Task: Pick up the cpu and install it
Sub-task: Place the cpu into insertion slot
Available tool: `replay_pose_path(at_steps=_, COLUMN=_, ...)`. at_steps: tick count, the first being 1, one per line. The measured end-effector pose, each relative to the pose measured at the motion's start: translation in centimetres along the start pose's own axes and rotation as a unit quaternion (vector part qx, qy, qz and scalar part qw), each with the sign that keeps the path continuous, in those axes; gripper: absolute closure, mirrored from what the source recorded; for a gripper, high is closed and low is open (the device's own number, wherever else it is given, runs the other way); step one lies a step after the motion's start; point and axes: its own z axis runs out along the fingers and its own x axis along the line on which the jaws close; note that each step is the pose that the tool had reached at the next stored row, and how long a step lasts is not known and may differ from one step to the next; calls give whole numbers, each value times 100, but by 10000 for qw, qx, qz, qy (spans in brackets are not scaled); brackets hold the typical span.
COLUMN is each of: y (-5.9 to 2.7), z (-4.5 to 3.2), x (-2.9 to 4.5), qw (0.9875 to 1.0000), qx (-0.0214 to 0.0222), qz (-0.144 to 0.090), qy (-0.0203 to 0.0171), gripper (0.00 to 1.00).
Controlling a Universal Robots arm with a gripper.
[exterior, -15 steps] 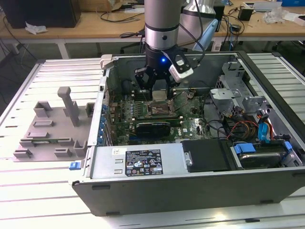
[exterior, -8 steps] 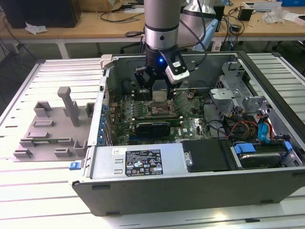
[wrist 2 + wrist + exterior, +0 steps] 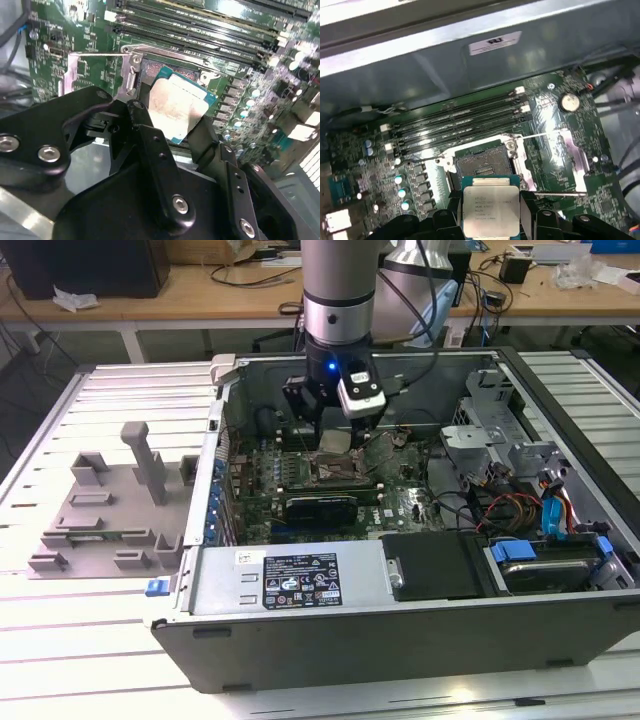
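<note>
Silver-topped cpu is held pinched by its edges in the gripper, close above the open socket, where a tilted or offset seating could bend contact pins.

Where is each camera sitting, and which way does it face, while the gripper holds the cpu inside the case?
Exterior view: off the arm, looking down into the open computer case; shows the arm and gripper.
First wrist view: on the wrist, looking down past the cpu to the socket and memory slots; fingertips show.
Second wrist view: on the wrist behind the black fingers, looking obliquely at the motherboard.
Shared: both wrist views show the cpu gripped, with the open socket beyond it.
</note>
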Motion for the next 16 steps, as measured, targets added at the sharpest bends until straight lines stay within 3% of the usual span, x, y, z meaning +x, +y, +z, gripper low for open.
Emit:
replay_pose_path(at_steps=4, y=0, z=1, x=0, qw=9993, qx=4, qz=369, qy=-23, gripper=45)
replay_pose_path(at_steps=7, y=0, z=1, x=0, qw=9979, qx=7, qz=648, qy=-41, gripper=45)
replay_pose_path(at_steps=11, y=0, z=2, x=0, qw=9934, qx=13, qz=1148, qy=-72, gripper=45)
replay_pose_path(at_steps=16, y=0, z=2, x=0, qw=9854, qx=19, qz=1701, qy=-106, gripper=45)
